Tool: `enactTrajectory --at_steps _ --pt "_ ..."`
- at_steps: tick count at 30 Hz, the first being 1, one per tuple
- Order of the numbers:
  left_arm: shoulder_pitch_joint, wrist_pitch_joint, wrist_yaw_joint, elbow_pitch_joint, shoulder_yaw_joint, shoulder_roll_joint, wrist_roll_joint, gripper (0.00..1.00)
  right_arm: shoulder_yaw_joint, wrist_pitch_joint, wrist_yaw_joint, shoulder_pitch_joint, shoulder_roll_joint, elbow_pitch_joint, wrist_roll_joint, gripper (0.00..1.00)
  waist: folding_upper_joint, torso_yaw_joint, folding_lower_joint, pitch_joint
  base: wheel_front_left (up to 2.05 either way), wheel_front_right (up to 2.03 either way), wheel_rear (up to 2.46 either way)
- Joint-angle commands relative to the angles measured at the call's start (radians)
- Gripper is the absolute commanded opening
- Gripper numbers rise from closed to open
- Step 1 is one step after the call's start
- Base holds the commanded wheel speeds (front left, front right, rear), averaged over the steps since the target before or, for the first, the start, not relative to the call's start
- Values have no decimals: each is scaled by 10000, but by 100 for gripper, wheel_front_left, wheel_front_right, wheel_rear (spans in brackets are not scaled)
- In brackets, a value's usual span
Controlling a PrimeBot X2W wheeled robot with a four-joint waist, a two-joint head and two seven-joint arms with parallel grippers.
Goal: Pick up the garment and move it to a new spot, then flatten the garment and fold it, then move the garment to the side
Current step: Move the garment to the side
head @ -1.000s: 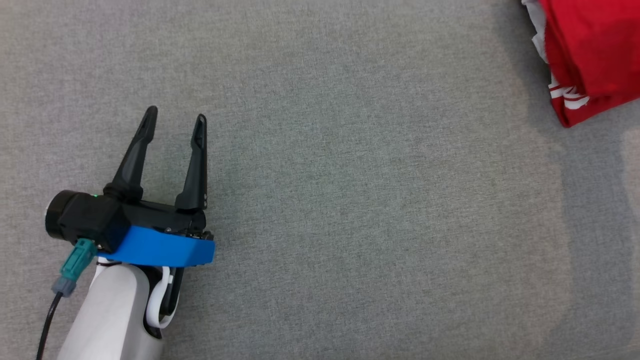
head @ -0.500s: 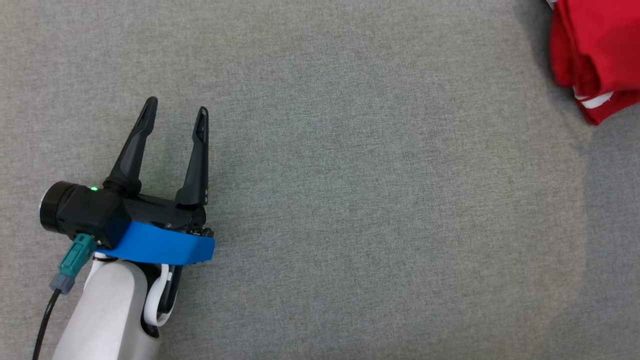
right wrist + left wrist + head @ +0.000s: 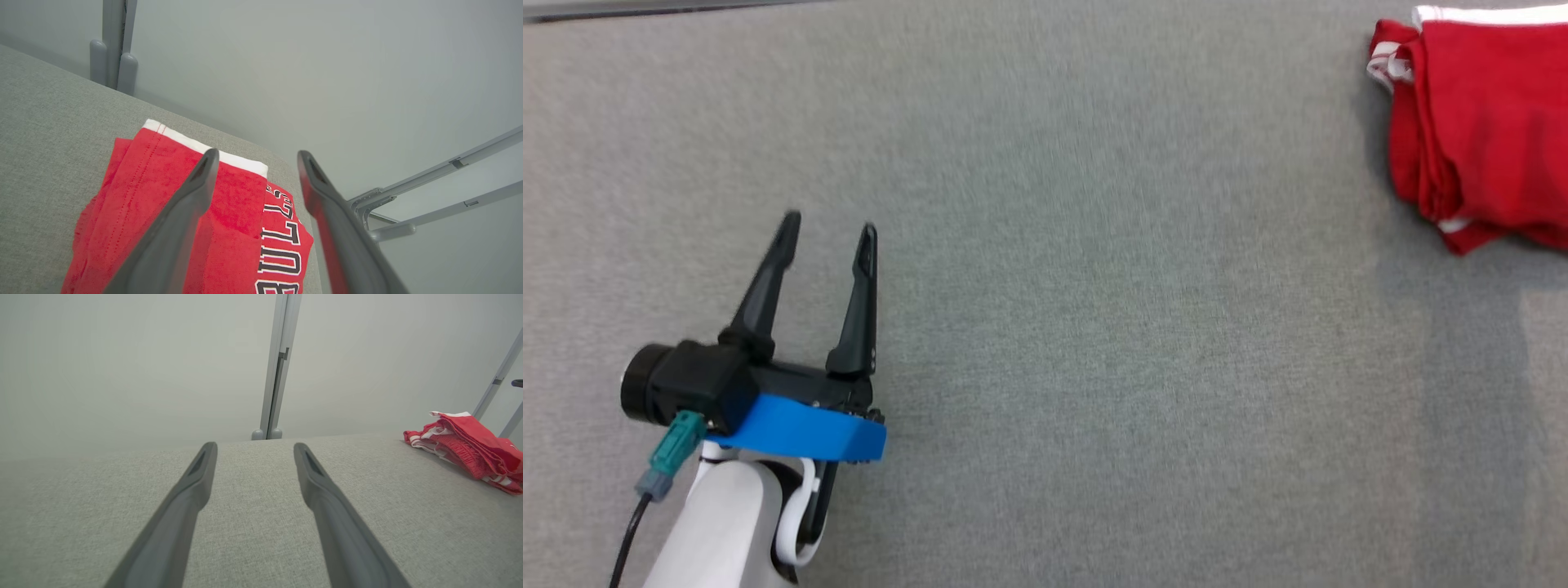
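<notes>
The left gripper (image 3: 830, 223) is being held over the lower left of the grey cloth surface (image 3: 1135, 327) in the head view. Its two dark fingers are being spread wide, with nothing between them, and its pale forearm (image 3: 727, 523) is being cut off by the bottom of that view. In the left wrist view the same gripper (image 3: 254, 448) is being pointed towards the far edge of the surface (image 3: 253, 522), where an upright post (image 3: 278, 367) is being seen just behind that edge.

The garment (image 3: 1478, 122), red with white trim, is being shown folded at the upper right of the head view, well apart from the left gripper and partly cut off by the right side of the picture. A broad stretch of bare cloth is being left open between the two. In the left wrist view the garment (image 3: 466, 449) is being seen as a low stack far to the right.

In the right wrist view the right gripper (image 3: 257, 155) is being held above the garment (image 3: 163, 196), with its fingers set wide apart and nothing gripped between them. The garment's white hem is being shown close to the far edge of the surface (image 3: 41, 122), and its lettered side close to the edge on the right. Slanted metal bars (image 3: 449, 171) are being seen beyond that edge.
</notes>
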Motion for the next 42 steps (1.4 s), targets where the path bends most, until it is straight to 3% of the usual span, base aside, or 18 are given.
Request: enactTrajectory --at_steps 1,8,18,25,34,42 --pt "216 -82 42 103 26 -22 -74 100 -157 -286 -2 371 246 -120 194 100 1 -100 1 -398 0 0 0" --pt "862 -310 0 698 84 -63 -318 100 -1054 -1636 -2 2384 1500 -1116 1203 100 1 141 1 -1693 0 0 0" --pt "2013 -414 334 1287 498 -97 -671 100 -1302 -1441 -1 5632 2943 -3064 1587 100 1 511 1 -2981 0 0 0" --pt "2619 -445 254 1631 605 -206 -1015 100 -1903 -1197 -1 7552 3791 -4614 1462 100 1 820 1 -3686 0 0 0" --pt "3165 -457 274 1667 699 -112 -1212 100 -2228 -1137 -1 8935 4663 -5660 1320 100 1 957 1 -4123 0 0 0" --pt "3431 -403 313 1707 732 61 -1273 100 -2152 -1057 -1 9480 5053 -6099 1109 100 1 863 1 -4307 0 0 0"
